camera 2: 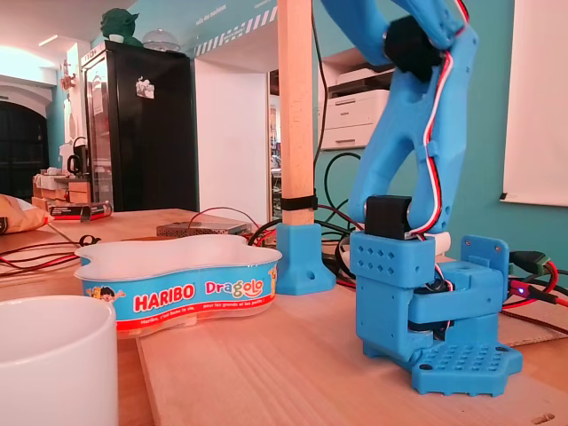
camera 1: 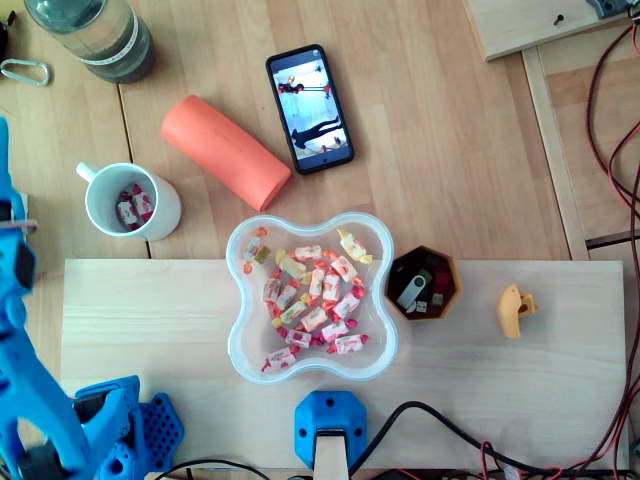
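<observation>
At the left edge of the overhead view, your blue gripper [camera 1: 12, 230] is cut off by the frame, so you cannot tell whether its fingers are spread or pressed together. Just to its right stands the white ceramic mug [camera 1: 165, 213] holding wrapped candies [camera 1: 132, 207], and farther right sits the clear lobed plastic tub [camera 1: 245, 330] of sweets. Turning to the fixed view, your blue arm [camera 2: 417, 133] rises from its base, with the mug [camera 2: 53, 355] at lower left and the tub [camera 2: 177, 275] behind it.

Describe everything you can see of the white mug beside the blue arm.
The white mug looks like plain, glossy ceramic. It stands upright on the wooden table, with its handle pointing to the upper left in the overhead view. Inside lie a few wrapped sweets, red and white. The mug sits left of the clear sweet tub and to the lower left of the orange roll, touching neither.
</observation>
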Tool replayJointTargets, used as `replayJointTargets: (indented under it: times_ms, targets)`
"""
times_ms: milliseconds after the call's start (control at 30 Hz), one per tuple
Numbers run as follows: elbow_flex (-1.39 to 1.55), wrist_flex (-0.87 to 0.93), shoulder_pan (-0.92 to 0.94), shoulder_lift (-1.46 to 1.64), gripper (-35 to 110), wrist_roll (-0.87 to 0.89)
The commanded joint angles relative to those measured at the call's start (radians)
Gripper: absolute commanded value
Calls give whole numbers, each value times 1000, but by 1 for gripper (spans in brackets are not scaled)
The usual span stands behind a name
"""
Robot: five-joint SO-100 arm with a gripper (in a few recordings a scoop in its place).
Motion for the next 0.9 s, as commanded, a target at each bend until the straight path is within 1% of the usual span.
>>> replayJointTargets:
  times_ms: [0, 100, 300, 400, 500, 567, 633, 867]
  targets:
    - [325, -199, -21, 207, 47, -9]
    - [638, -405, -2, 394, 47, -35]
    - [1209, -896, 97, 673, 47, -187]
    - [1405, -1141, 124, 746, 47, -267]
    - [1525, -1322, 143, 775, 47, -313]
    - [1554, -1408, 146, 773, 47, -336]
    - [1569, -1443, 146, 773, 47, -360]
    - [1582, -1440, 147, 773, 46, -367]
